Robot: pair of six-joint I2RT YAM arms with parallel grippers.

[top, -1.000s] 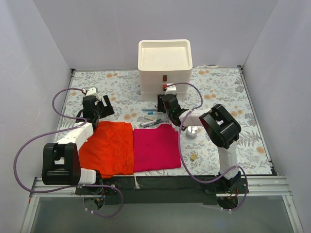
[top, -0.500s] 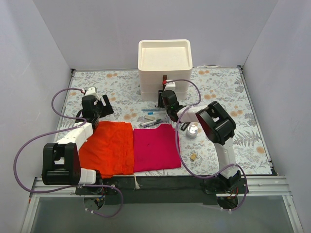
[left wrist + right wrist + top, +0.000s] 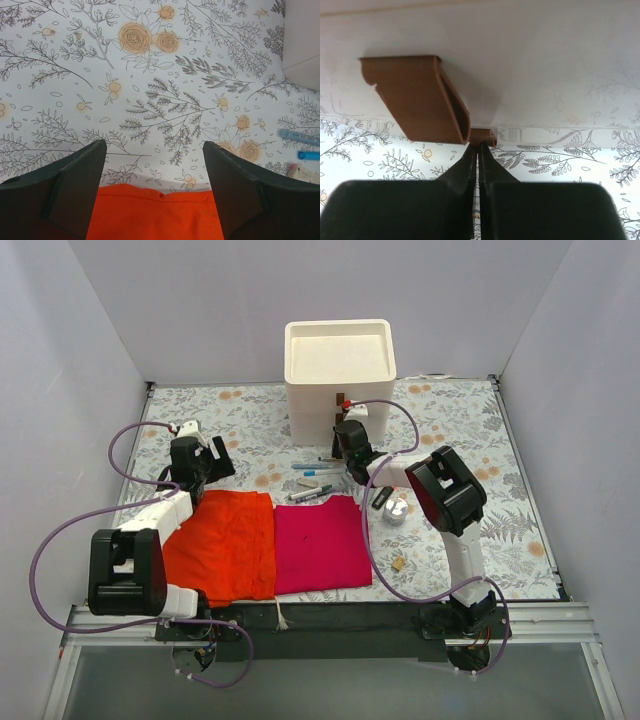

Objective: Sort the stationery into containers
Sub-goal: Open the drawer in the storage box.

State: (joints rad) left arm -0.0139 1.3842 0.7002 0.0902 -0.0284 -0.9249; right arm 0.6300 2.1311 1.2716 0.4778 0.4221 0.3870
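Plain pale walls (image 3: 180, 300) enclose a floral-patterned table (image 3: 455, 430) on three sides

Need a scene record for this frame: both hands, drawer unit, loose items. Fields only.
left hand: open, holding nothing, over the table at the orange cloth's far edge
right hand: shut, tips at the lower pull tab; real grip unclear
drawer unit: far centre, drawer contents hidden
pens: loose between the unit and the magenta cloth
silvery round item: right of the magenta cloth
tan piece: near that cloth's near-right corner
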